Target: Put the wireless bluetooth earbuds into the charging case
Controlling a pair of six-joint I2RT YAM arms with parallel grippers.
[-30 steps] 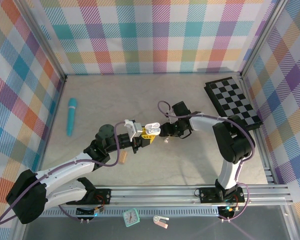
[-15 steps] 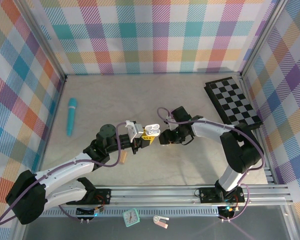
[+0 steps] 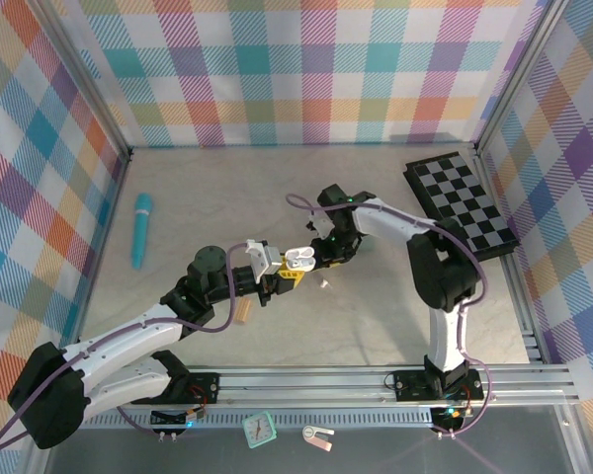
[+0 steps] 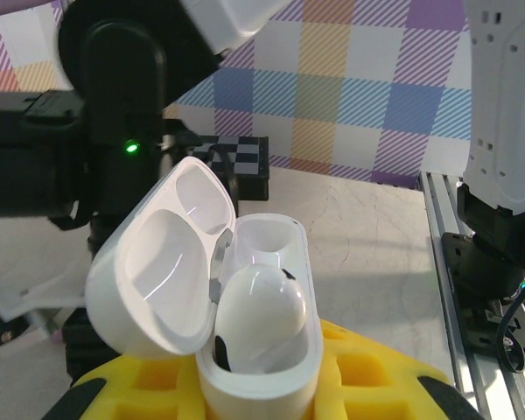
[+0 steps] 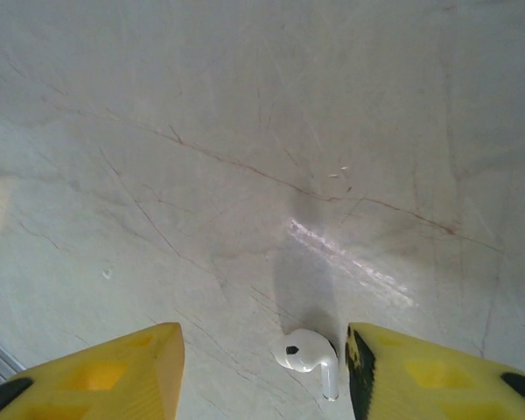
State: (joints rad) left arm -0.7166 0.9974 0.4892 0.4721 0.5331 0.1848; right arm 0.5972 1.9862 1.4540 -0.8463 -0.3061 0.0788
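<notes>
My left gripper point(image 3: 285, 276) is shut on the base of a white charging case point(image 3: 298, 260), holding it up with the lid swung open to the left. In the left wrist view the case point(image 4: 254, 367) has one white earbud point(image 4: 261, 319) seated in its near slot, while the far slot point(image 4: 268, 240) is bare. A second white earbud point(image 5: 308, 354) lies on the table. My right gripper point(image 5: 262, 376) hangs open over it, with the bud between the yellow fingers and close to the right finger point(image 5: 420, 372). From above, this earbud point(image 3: 324, 283) lies just right of the case, under my right gripper point(image 3: 326, 261).
A teal cylinder point(image 3: 141, 229) lies at the left. A folded checkerboard point(image 3: 462, 204) sits at the right, by the wall. A small tan block point(image 3: 243, 313) rests beside the left arm. The two grippers are close together at mid-table.
My right arm has swung left and away from its base, raising its gripper from the loose earbud, with its jaws slightly narrower. The left gripper and case have barely moved.
</notes>
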